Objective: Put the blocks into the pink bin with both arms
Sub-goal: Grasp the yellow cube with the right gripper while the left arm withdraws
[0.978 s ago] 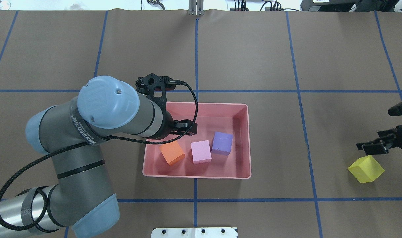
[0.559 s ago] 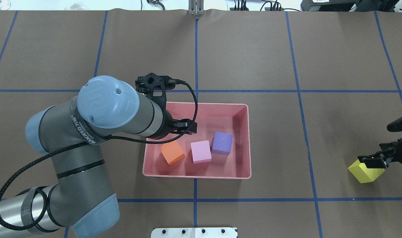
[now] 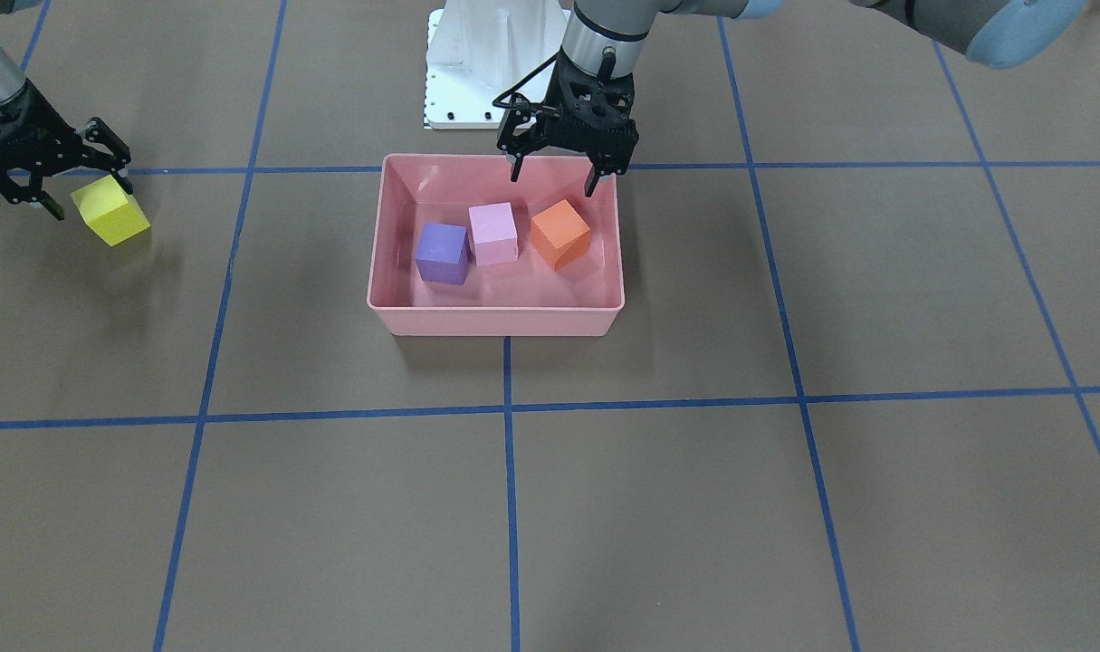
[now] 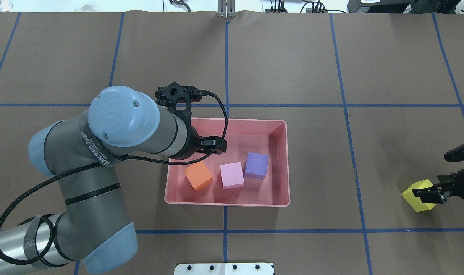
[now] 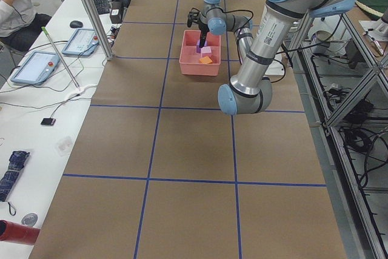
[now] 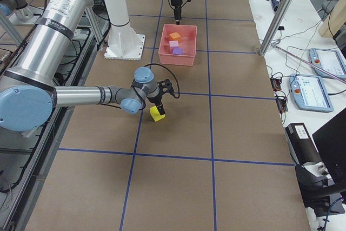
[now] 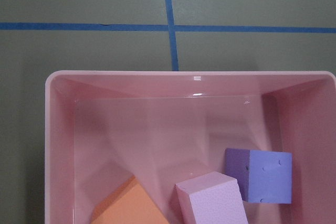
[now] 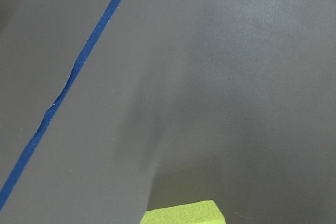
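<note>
The pink bin (image 4: 289, 164) sits at the table's middle and holds the orange block (image 4: 198, 175), the light pink block (image 4: 232, 175) and the purple block (image 4: 256, 165). All three show in the front view: orange (image 3: 559, 234), pink (image 3: 493, 234), purple (image 3: 442, 253). My left gripper (image 3: 554, 179) is open and empty, above the bin's robot-side edge (image 3: 495, 161), just over the orange block. The yellow block (image 4: 415, 198) lies on the table far right. My right gripper (image 3: 90, 199) is open, jaws astride the yellow block's (image 3: 115, 222) top.
The white robot base (image 3: 477, 63) stands behind the bin. Blue tape lines (image 4: 226, 57) grid the brown table. Desks with tablets (image 6: 324, 60) and an operator (image 5: 18, 4) flank the far side. The left wrist view shows the bin's far rim (image 7: 189, 74).
My right gripper has moved down and toward the robot, from beside the yellow block to over it. My left arm has barely shifted above the bin.
</note>
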Controlling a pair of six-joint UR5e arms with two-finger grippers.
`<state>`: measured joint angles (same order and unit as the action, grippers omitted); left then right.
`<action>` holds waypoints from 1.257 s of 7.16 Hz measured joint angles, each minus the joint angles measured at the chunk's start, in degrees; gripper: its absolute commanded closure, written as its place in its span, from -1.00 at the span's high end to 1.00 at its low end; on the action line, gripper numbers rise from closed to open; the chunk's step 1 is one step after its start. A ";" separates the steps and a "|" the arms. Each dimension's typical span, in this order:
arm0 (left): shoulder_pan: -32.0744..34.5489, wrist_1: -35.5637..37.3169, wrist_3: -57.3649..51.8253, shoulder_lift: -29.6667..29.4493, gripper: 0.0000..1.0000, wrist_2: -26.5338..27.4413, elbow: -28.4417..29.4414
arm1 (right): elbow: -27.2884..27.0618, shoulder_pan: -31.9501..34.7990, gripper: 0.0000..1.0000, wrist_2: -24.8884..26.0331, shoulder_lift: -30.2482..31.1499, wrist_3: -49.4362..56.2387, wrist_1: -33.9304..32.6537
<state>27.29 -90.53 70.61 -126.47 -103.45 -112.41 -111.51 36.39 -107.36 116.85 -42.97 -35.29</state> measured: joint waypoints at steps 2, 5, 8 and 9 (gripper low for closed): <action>0.13 -0.04 -0.10 0.05 1.00 0.00 0.01 | 0.72 -2.24 0.92 1.64 -0.03 -1.08 0.06; 0.26 -0.06 -0.50 0.31 1.00 0.02 0.10 | 5.19 -4.07 -0.82 3.07 -0.57 -1.23 4.78; 6.51 0.93 -16.63 5.68 1.00 -1.72 -1.50 | 5.97 -4.22 -0.92 2.74 -2.61 -2.36 6.15; 11.80 0.81 -25.52 9.46 1.00 -5.84 -1.88 | 5.86 -4.23 -0.92 2.57 -4.36 -4.26 5.84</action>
<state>39.09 -89.71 45.09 -117.02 -109.29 -114.29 -105.64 32.17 -104.79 112.49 -47.23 -29.45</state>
